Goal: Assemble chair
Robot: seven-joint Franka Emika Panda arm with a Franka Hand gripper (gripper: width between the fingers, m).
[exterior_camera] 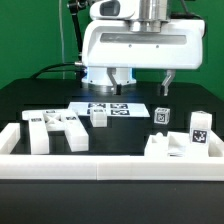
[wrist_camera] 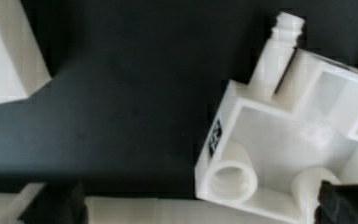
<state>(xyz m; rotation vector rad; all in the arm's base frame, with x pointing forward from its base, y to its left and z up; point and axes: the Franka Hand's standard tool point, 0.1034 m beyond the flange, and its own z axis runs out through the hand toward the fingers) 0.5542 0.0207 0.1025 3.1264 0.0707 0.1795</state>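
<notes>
Black table (exterior_camera: pixel 30 100), green backdrop (exterior_camera: pixel 25 40), low white wall (exterior_camera: pixel 100 166) along the front and the exterior view's left, marker board (exterior_camera: pixel 115 108) flat mid-table. Arm (exterior_camera: pixel 135 45) comes down from above. Gripper (exterior_camera: pixel 166 84) hangs over the exterior view's right side, jaws spread wide, gripping nothing. Chair parts (exterior_camera: pixel 99 117) lie loose on the table in five spots:
- bulky cluster (exterior_camera: pixel 55 128) at left, possibly two parts
- small block beside the board
- tagged cube (exterior_camera: pixel 162 117)
- tagged upright piece (exterior_camera: pixel 200 128)
- big blocky piece (exterior_camera: pixel 165 146) near the front wall; the wrist view shows its round hole (wrist_camera: pixel 229 181)
</notes>
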